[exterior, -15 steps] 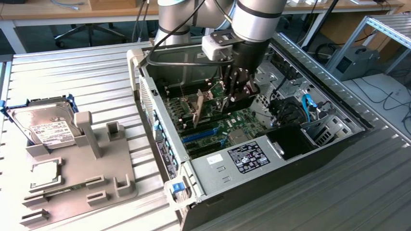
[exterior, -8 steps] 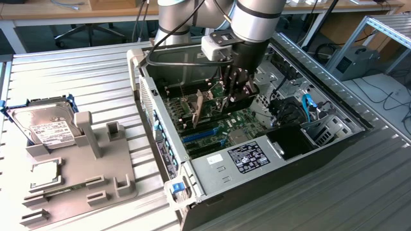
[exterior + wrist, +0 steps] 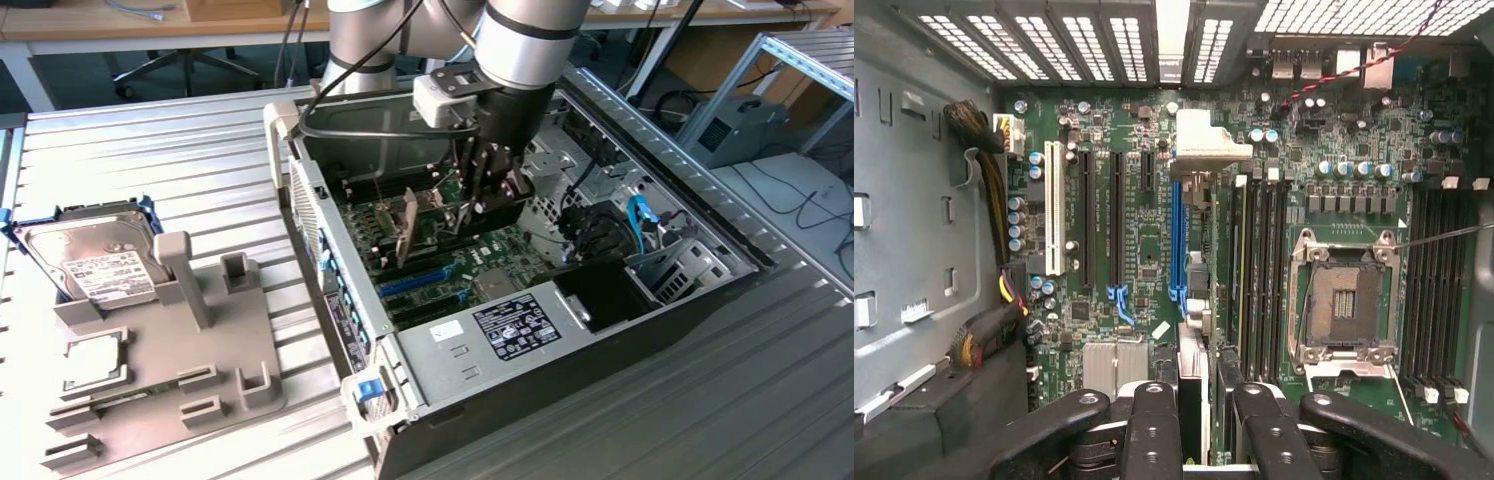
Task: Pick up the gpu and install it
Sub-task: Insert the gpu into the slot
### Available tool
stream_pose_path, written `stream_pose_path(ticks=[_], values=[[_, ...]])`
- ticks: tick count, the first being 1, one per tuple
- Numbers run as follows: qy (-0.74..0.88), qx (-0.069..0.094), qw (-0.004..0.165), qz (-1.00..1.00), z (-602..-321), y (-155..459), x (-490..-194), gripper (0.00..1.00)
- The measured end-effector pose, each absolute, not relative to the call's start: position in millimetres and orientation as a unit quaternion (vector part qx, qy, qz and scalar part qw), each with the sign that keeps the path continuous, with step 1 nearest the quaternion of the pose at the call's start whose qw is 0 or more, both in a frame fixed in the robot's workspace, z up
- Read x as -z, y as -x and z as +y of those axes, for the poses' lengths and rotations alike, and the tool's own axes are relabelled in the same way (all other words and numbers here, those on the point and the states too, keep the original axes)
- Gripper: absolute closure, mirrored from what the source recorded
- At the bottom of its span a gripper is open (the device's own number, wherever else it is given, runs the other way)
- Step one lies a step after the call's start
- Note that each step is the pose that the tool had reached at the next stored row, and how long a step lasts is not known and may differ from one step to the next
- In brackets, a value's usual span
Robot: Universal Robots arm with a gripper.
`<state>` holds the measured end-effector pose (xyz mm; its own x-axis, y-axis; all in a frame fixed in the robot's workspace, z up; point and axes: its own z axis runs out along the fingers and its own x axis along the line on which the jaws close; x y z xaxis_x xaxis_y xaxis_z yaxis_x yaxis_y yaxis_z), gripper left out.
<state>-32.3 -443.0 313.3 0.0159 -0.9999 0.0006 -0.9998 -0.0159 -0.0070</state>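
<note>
The gpu shows edge-on in the wrist view as a thin dark card between my fingers, its silver bracket toward the case's slotted rear wall. My gripper is shut on the gpu. The card runs along the long blue slot on the motherboard, close beside it; I cannot tell whether it touches the slot. In the exterior view my gripper reaches down inside the open computer case, holding the gpu upright over the green motherboard.
Memory slots and the bare processor socket lie just beside the card. A cable bundle hangs at the case wall. Outside the case a grey fixture holds a hard drive and a processor chip.
</note>
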Motion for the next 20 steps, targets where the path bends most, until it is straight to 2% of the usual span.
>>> stream_pose_path(ticks=[20], values=[[0.713, 0.003, 0.002, 0.701, -449.4, 38.0, -312.1, 0.74]])
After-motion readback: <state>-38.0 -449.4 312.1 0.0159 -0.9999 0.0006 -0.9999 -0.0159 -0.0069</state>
